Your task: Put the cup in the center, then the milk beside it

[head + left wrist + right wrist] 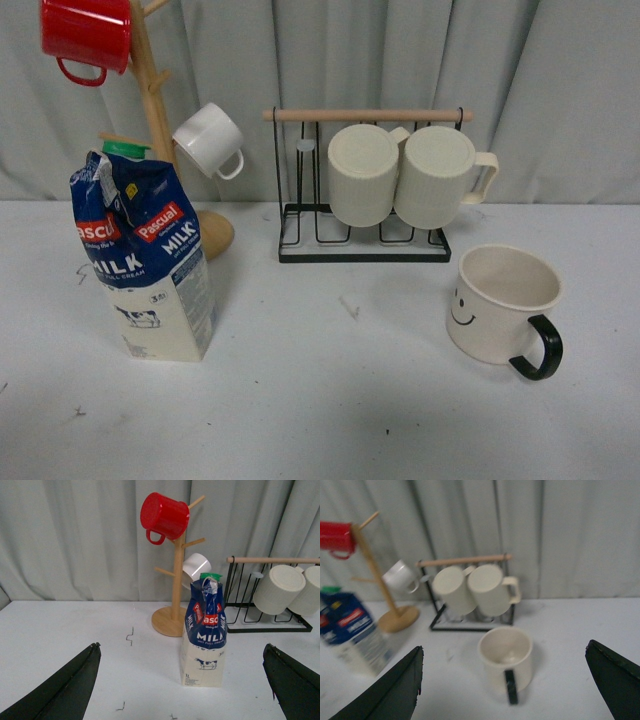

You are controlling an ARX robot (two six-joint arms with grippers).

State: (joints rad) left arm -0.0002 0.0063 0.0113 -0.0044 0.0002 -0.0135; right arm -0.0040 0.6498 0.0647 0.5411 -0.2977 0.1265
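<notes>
While cup [503,303] sits lower right in front view, milk [145,260] at left, step one not begun. Right gripper [505,646] gapes empty, cup framed ahead; left gripper [181,646] likewise empty before milk. Next, likely: right reaches cup, carries toward center [320,390].

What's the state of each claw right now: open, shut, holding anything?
Left claw: open, fingers spread wide, holding nothing.
Right claw: open, fingers spread wide, holding nothing.
</notes>
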